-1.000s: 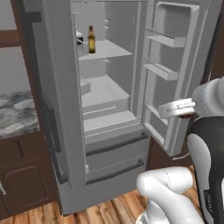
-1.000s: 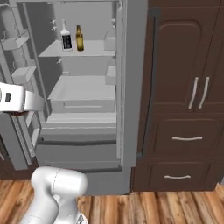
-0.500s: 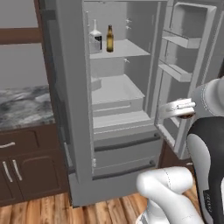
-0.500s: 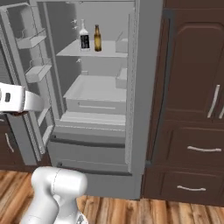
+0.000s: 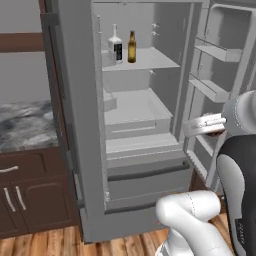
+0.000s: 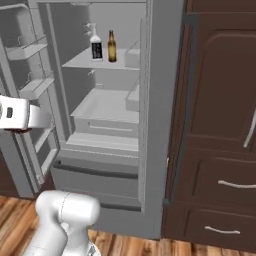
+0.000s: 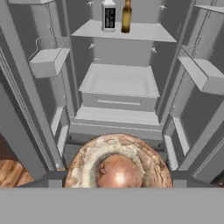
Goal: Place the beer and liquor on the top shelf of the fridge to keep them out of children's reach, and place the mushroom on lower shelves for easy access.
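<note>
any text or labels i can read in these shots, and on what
Liquor: black label with pale marks, too blurred to read.
Beer: label too small to read.
Nothing readable elsewhere on the fridge or the mushroom.

open fridge (image 6: 155, 100), liquor (image 6: 96, 48), beer (image 6: 112, 47) on top shelf (image 6: 87, 61)
</note>
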Motion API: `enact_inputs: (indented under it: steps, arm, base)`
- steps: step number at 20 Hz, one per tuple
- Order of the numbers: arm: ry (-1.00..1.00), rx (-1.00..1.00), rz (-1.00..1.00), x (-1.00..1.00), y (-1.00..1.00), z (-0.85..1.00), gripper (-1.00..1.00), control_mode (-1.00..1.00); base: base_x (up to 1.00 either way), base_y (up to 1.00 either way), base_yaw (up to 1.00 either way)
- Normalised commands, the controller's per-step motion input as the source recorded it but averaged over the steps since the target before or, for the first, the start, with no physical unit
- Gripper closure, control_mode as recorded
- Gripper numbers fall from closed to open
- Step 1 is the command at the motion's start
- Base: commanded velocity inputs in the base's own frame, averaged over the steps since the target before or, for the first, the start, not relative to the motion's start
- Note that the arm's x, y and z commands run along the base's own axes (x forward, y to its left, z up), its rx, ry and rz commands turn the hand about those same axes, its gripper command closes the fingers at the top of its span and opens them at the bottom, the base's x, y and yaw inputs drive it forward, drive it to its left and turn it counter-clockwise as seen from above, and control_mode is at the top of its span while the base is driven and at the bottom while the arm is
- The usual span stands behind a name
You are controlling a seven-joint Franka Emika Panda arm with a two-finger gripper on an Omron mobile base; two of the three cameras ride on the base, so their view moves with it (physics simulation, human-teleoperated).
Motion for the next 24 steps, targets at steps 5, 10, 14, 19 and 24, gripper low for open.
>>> enact_inputs:
  steps: [5,10,14,19,24]
  arm:
    - [0.0,0.0,0.0,0.0,0.0,0.0,1.0,1.0]
    - [0.0,0.0,0.0,0.0,0.0,0.0,1.0,1.0]
    - [0.0,0.0,0.0,0.0,0.0,0.0,1.0,1.0]
    - [0.0,0.0,0.0,0.27,0.0,-0.28,1.0,-1.0]
    - [0.0,0.0,0.0,0.48,0.0,-0.65,1.0,-1.0]
  base:
    - [0.66,0.0,0.02]
    - [0.63,0.0,0.01]
    - [0.54,0.0,0.01]
    - [0.18,0.0,0.0]
    - [0.0,0.0,0.0]
